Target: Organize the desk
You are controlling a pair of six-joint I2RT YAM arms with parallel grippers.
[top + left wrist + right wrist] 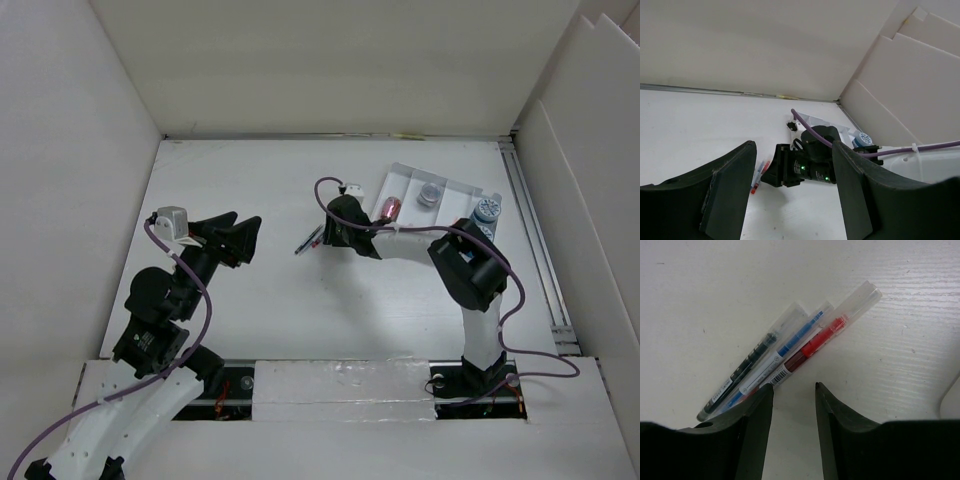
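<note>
The white desk holds three clear pens lying side by side: black, blue and red. My right gripper is open and empty, low over the desk at the pens' near ends. Its left finger overlaps the ends of the pens. In the top view the right gripper is just right of the pens. My left gripper is open and empty, left of the pens and pointing at them. The left wrist view shows the pens beside the right gripper.
A white compartmented tray stands at the back right, holding a pink object, a grey round item and blue-capped round items. White panel walls bound the desk. A metal rail runs along the right edge.
</note>
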